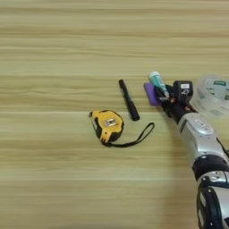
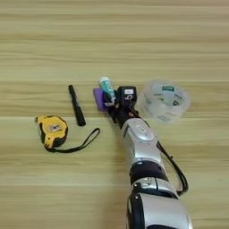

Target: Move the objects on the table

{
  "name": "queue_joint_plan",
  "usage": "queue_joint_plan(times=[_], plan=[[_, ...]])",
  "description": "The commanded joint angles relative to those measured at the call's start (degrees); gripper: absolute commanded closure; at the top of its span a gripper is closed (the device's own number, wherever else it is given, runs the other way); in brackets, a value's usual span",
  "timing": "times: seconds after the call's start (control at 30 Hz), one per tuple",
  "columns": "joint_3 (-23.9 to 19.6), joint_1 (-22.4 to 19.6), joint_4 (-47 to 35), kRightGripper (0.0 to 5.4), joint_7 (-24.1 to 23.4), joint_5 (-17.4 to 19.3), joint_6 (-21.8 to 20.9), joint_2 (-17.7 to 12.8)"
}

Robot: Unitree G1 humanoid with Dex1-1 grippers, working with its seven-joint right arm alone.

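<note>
Light wood with lengthwise grain and pale streaks fills both views: this is the table (image 1: 53, 40), seen from above. Five small objects lie in a loose row across its middle. Furthest left, and a little nearer than the rest, is a yellow tape measure (image 2: 53, 130) lying flat, its black wrist strap looping away to the right. Just beyond it to the right lies a black marker (image 2: 76, 105), pointing roughly far to near. Right of the marker is a small purple block (image 2: 99, 99), and touching or just beside it is a white glue stick (image 2: 107, 89) with a green label, tilted so its far end leans left. Furthest right sits a clear tape roll (image 2: 163, 101) with a teal label, lying flat. The robot's silver forearm comes in from the near right edge and reaches forward to the glue stick and purple block, where its black right gripper (image 2: 112, 101) sits right against both. The two black fingers are bunched at the near end of the glue stick, but whether they are apart, closed, or clamped on it cannot be told from either view. As a judgement, the task looks to be at an early or middle stage: the arm appears to be dealing with the glue stick or block, while the tape measure, marker and tape roll lie free, well clear of the gripper, with no visible goal spot.
</note>
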State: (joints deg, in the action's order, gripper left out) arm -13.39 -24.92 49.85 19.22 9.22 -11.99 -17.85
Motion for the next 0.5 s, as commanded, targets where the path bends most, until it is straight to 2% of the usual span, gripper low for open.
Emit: queue_joint_plan(times=[0.03, 0.5], plan=[[-0.2, -4.5, -1.9, 3.80, -0.5, -0.3, -1.2, -2.0], [-1.3, -4.3, -3.7, 3.80, -0.1, 1.0, -2.0, -2.0]])
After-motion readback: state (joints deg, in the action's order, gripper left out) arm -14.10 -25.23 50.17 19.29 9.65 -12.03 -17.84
